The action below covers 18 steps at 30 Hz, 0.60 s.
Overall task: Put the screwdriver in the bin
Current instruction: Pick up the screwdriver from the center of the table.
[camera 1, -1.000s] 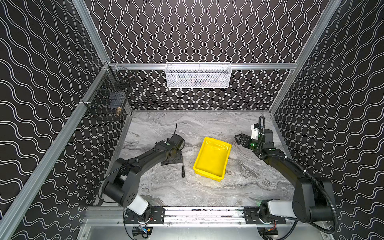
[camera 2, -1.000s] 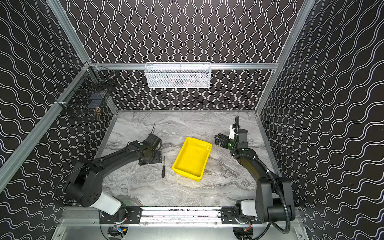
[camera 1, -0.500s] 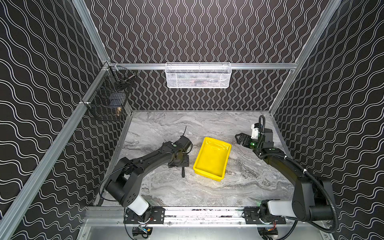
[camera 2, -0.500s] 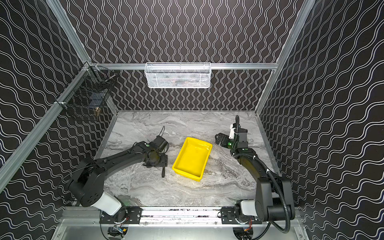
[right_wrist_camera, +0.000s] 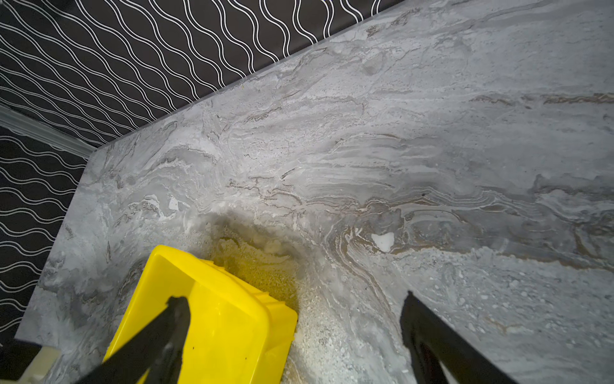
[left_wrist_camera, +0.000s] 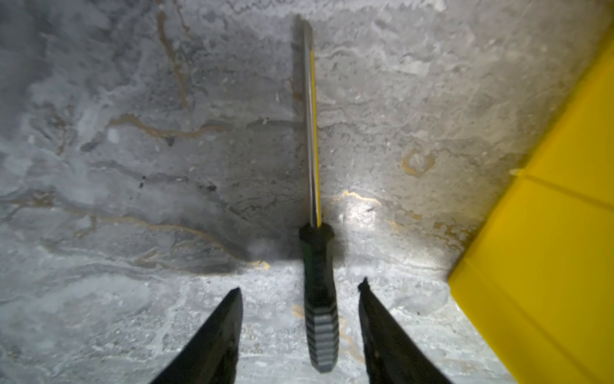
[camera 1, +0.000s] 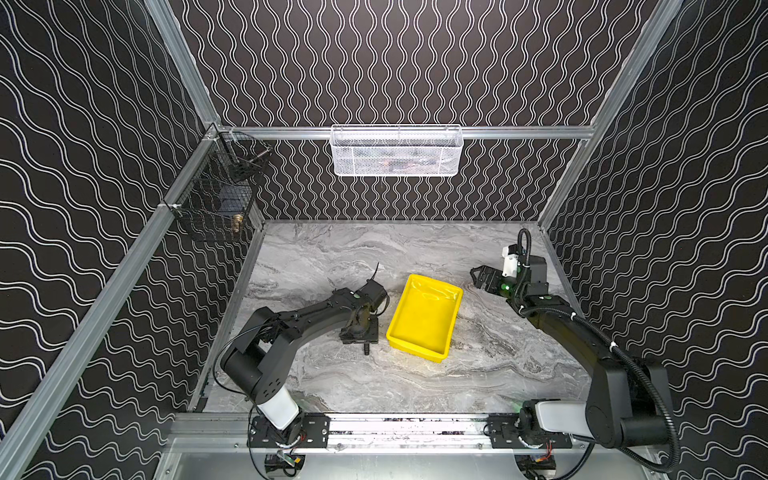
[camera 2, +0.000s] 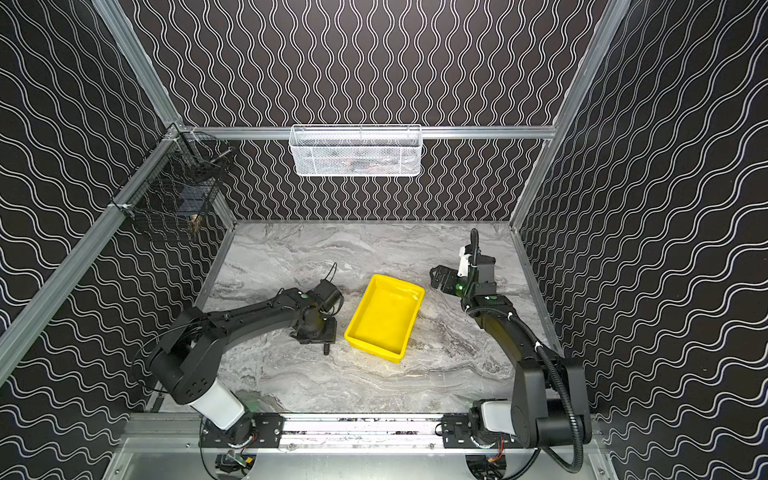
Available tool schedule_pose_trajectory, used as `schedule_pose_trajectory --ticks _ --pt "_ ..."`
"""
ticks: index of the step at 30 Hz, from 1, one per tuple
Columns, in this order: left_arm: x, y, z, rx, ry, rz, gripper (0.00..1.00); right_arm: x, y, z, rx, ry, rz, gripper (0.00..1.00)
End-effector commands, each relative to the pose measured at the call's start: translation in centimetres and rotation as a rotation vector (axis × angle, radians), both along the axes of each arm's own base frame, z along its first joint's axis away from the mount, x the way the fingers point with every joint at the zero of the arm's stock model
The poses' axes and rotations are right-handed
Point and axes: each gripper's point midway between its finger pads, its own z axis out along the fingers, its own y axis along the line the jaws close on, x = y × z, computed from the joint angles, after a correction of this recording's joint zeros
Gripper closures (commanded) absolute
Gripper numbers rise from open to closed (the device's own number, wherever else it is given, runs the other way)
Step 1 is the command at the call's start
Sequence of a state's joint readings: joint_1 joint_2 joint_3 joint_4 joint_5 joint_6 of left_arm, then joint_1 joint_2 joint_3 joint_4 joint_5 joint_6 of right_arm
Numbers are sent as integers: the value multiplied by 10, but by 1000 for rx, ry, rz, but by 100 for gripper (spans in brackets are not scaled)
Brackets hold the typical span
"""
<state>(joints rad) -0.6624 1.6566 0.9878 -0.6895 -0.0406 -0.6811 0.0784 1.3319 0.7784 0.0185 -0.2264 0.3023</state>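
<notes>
Left wrist view, slim black screwdriver, ribbed handle, thin shaft

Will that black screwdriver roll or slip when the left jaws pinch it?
Likely stiff: the screwdriver has a straight shaft. The ribbed handle should grip well. Its roundish body, lying flat on the table, might roll if nudged.

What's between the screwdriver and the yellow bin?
Bare marble tabletop, plus one of the jaws of the left gripper, standing beside the handle of the screwdriver and short of the bin. The left wrist view shows it.
</notes>
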Motion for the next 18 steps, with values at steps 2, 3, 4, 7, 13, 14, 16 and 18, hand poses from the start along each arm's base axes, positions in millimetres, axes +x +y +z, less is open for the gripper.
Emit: schedule_pose_trajectory --ticks 2,3,4,7,13,14,16,18 --pt "-2 -1 -3 -5 8 7 47 -5 4 0 -11 17 25 1" --pt "-2 -2 -4 -9 10 6 49 -6 4 0 -12 22 29 1" --pt "-3 -4 -5 -16 14 4 50 -6 5 0 -11 27 34 1" --pt "-1 -5 -6 -7 9 -5 53 -10 8 -2 -4 35 49 1" --pt "-2 -7 -11 -4 25 -20 60 -19 16 -11 8 76 107 1" --pt "-2 -7 -12 -1 27 -21 61 -20 16 -12 7 84 113 1" --pt "-1 -4 -12 15 26 -19 65 -23 16 -14 5 101 114 1" --pt "-1 -3 -13 23 27 -19 67 -25 16 -13 8 101 114 1"
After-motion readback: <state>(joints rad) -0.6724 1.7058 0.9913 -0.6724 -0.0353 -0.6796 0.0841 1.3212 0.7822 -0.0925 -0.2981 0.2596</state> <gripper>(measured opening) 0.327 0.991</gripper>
